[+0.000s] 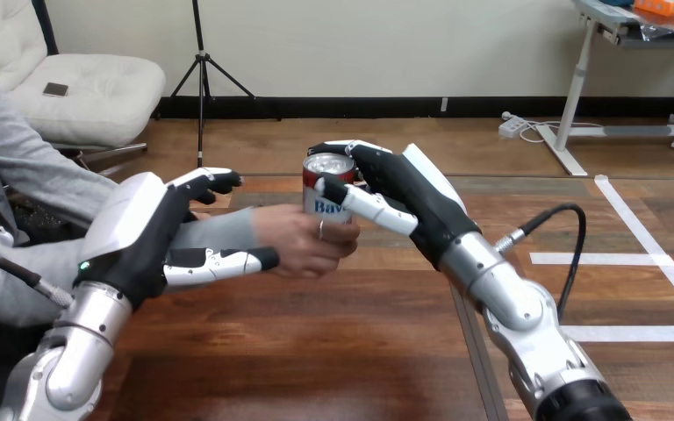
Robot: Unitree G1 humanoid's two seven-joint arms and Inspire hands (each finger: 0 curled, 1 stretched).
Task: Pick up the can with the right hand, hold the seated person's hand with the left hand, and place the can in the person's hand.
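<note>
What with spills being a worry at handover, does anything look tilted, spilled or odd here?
Nothing stands out. The can stands upright, gripped by the right hand and resting in the person's hand, with no spill on the table. The left hand is open around the person's forearm.

One can (323,186): red-and-white, silver top; held upright, clasped at its lower part by the person's hand (303,244), extended from the left.

Only print: blue lettering on the can (320,207), on its white band. The right hand (412,193) and the person's hand (303,241) cover part of it, so it doesn't read whole.
</note>
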